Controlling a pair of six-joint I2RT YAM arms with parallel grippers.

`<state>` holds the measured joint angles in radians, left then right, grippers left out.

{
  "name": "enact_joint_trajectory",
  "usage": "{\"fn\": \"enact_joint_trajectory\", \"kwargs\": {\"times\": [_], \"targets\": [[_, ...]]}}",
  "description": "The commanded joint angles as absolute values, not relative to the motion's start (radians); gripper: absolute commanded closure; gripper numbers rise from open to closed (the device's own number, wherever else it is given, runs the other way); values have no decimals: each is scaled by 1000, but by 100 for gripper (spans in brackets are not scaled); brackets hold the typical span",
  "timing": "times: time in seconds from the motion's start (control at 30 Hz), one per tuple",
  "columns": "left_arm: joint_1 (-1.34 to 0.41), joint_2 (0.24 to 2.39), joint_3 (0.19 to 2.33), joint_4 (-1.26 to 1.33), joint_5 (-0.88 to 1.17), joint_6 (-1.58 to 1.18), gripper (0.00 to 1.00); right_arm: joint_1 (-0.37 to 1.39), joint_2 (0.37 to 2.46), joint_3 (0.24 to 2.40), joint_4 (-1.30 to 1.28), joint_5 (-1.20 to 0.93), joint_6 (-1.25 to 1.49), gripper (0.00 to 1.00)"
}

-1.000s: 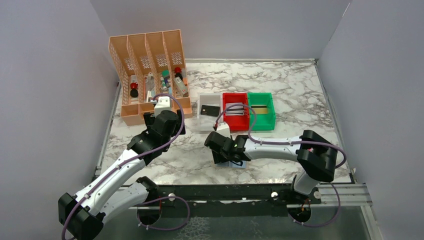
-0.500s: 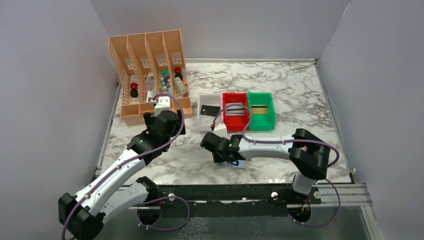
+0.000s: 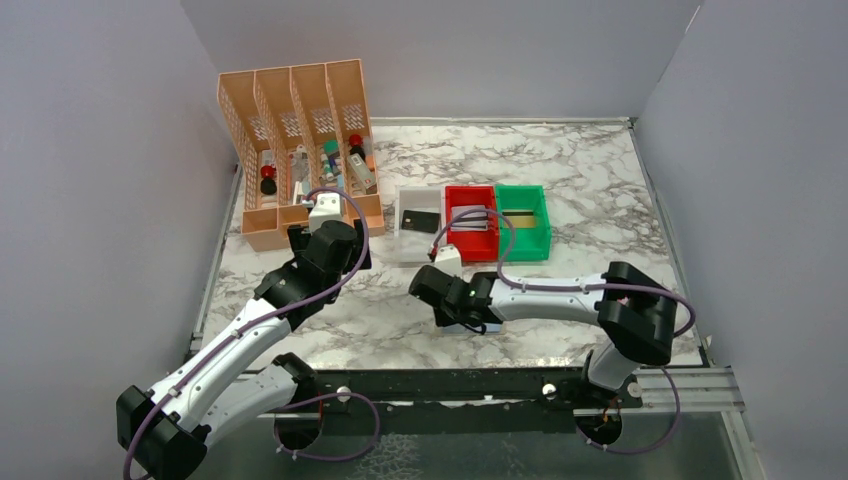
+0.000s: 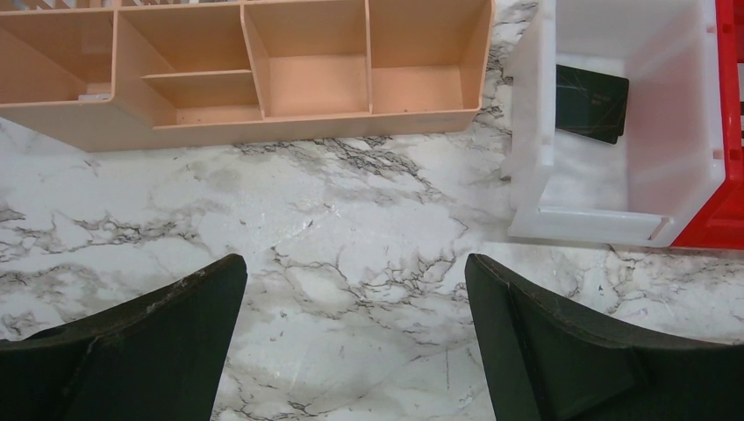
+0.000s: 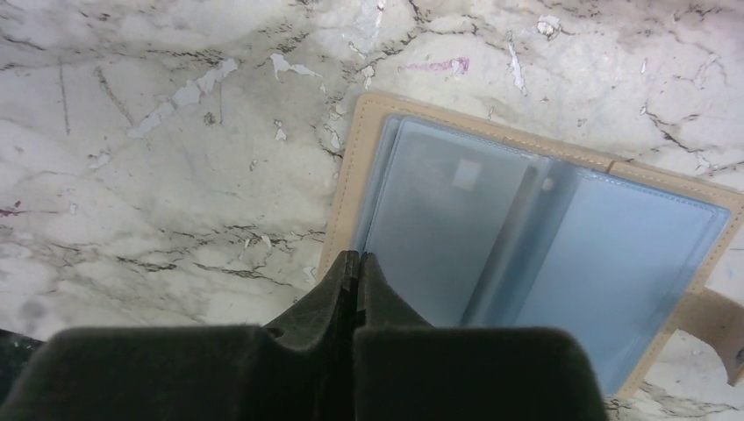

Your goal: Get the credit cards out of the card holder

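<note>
Card holder (image 5: 526,254) spread open, flat on marble table (image 5: 175,132), centre-right of right-wrist view. Right gripper (image 5: 354,261) at its tan left border, jaws pressed together; pinch on the border not discernible. Left gripper (image 4: 355,267) with jaws wide over marble. Black card (image 4: 592,103) in white bin (image 4: 531,132), upper right of left-wrist view.

Can pass over bare bench (image 3: 600,165) behind & right of bins, also betw. left arm (image 3: 250,325) & right arm (image 3: 550,292) near front. Blocked mid-bench by white bin (image 3: 420,252), red bin (image 3: 470,252), green bin (image 3: 525,250), side by side in a row. Blocked back-left by tall orange organizer (image 3: 300,140). Right arm low across near centre, over card holder (image 5: 526,254). Walls (image 3: 100,200) on 3 sides.
</note>
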<state>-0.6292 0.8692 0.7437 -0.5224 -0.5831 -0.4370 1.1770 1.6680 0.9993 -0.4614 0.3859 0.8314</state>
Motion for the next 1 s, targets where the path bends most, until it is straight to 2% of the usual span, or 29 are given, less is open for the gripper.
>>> {"fn": "enact_joint_trajectory", "kwargs": {"times": [0.0,0.2,0.3,0.33,0.4,0.43,0.57,0.97], "targets": [[-623,868,738,-527,-560,-440,1,1182,1606,986,-449,416,816,99],[-623,869,738,-528,-560,-441,1,1183,1536,954,-464,453,831,99],[-624,871,737,-527,-561,-440,1,1182,1502,951,-579,563,890,99],[-624,870,737,-527,-559,-441,1,1182,1482,939,-602,580,903,97],[-623,873,739,-522,-556,-442,1,1181,1441,893,-565,561,896,79],[-621,878,741,-520,-552,-442,1,1182,1433,877,-521,538,876,74],[-619,894,743,-521,-534,-436,1,1182,1487,910,-492,465,876,61],[-618,876,738,-521,-545,-439,1,1183,1705,1058,-531,449,891,50]]}}
